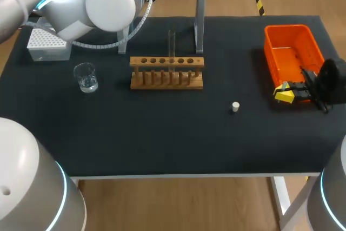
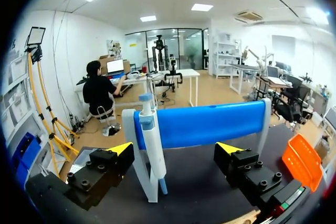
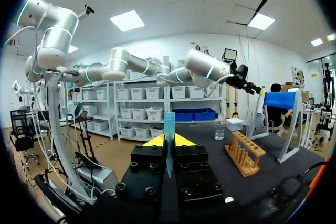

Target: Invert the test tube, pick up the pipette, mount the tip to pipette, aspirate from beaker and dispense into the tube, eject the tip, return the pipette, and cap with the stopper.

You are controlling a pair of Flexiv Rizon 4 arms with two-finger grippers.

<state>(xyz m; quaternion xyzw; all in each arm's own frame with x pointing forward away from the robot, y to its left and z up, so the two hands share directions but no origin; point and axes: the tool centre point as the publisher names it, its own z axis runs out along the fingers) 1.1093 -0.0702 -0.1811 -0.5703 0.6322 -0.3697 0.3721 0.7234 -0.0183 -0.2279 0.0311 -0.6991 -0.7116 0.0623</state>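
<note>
Left hand [image 2: 175, 149], fingers spread, hangs at the far blue stand [image 2: 210, 124] holding one pipette [image 2: 149, 140]. Right hand [image 3: 169, 141], at the orange bin [image 1: 286, 28] on the right, pinches one blue tip [image 3: 169, 121]. One test tube [image 1: 172, 44] in the rack [image 1: 166, 74], one beaker [image 1: 85, 77] and one stopper [image 1: 235, 106] stand on the surface [image 1: 162, 128].

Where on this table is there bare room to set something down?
Widest bare stretch: the front strip of the table, from beaker and rack to the near edge, broken only by the stopper. Also between rack and orange bin. Crowded: back left, around tip box, left arm and pipette stand.
</note>
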